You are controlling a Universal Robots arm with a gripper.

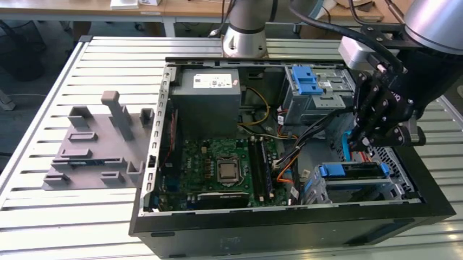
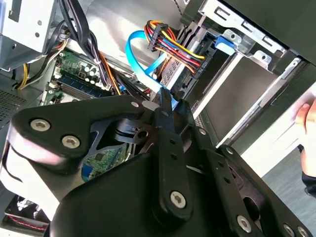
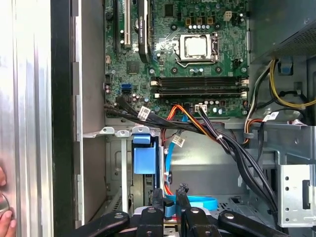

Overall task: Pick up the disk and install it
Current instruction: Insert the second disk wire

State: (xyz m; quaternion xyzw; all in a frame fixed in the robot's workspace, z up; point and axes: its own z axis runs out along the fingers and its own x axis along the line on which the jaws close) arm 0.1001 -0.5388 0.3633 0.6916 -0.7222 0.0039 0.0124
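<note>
Apparently the disk (image 1: 356, 171) sat in the lower drive cage (image 1: 391, 187), near the exterior view's right, with the end effector (image 1: 364, 144) just above it; the end effector was slightly apart. The disk looked stiff, rather heavy and fragile, best held by its blue frame edges.

Green motherboard (image 1: 220, 165), blue bracket (image 1: 307, 81), grey power supply (image 1: 210, 95), black case (image 1: 289, 230).

Blue-framed disk (image 1: 347, 172) seated in drive cage
</note>
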